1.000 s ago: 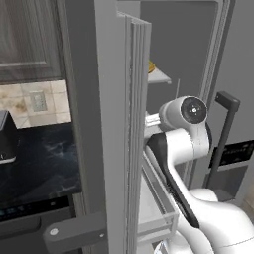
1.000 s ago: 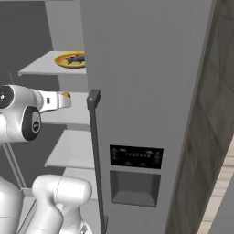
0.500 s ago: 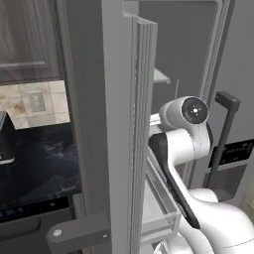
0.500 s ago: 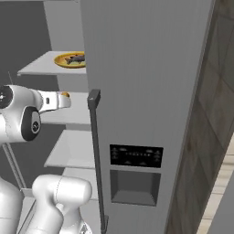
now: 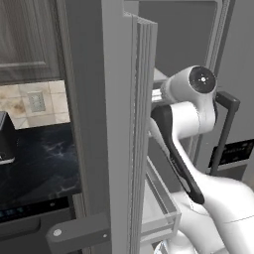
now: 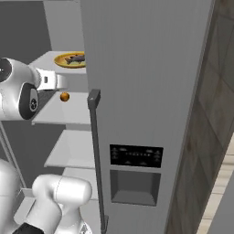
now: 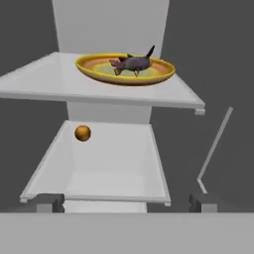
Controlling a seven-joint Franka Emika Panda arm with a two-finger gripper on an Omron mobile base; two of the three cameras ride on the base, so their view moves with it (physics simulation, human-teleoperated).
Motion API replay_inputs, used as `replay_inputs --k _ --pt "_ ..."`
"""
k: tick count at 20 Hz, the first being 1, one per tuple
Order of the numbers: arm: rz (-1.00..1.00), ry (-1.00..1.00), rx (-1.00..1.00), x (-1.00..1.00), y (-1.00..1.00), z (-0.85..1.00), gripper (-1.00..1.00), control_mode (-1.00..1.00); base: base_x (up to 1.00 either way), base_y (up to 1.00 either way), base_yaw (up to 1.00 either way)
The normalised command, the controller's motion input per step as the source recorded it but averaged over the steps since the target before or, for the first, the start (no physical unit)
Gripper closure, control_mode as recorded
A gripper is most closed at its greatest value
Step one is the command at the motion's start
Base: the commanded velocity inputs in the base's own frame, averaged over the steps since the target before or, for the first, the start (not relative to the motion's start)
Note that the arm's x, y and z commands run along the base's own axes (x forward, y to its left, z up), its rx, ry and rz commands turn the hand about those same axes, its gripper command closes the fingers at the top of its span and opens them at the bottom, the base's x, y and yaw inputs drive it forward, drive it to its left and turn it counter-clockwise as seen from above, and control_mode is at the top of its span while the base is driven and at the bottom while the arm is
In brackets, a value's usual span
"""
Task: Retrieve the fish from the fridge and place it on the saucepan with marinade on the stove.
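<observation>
The fridge (image 6: 146, 82) stands with its left door (image 5: 134, 124) swung open and its right door shut. On an upper shelf inside, the dark grey fish (image 7: 131, 63) lies on a yellow-orange plate (image 7: 99, 73); fish (image 6: 75, 58) and plate (image 6: 64, 61) also show past the door's edge. My gripper (image 7: 124, 203) is open and holds nothing. It sits in front of the shelves, below the plate's level and well short of the fish. My hand (image 6: 50, 80) reaches in beside the shut door. The saucepan, the marinade and the stove are out of view.
A small orange ball (image 7: 83, 133) rests on the lower shelf (image 7: 109, 168), and the same ball (image 6: 65, 97) sits just under my hand. The shut door's dark handle (image 6: 96, 151) is close on the right. A dark counter (image 5: 34, 163) lies left of the open door.
My hand and elbow have risen a little toward the level of the upper shelf. The gripper stays open, and the fish, plate and ball have not moved.
</observation>
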Motion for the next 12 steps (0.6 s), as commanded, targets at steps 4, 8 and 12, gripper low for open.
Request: replay_inputs --k 4,8,12 --pt "0.0 0.19 0.14 0.04 0.18 0.89 -1.0 -1.0 0.0 0.0 0.0" --pt "0.0 0.29 0.3 0.03 0.05 0.54 -1.0 -1.0 0.0 0.0 0.0" --pt "0.0 0.04 0.08 0.0 0.0 0.04 -1.0 -1.0 0.0 0.0 0.0"
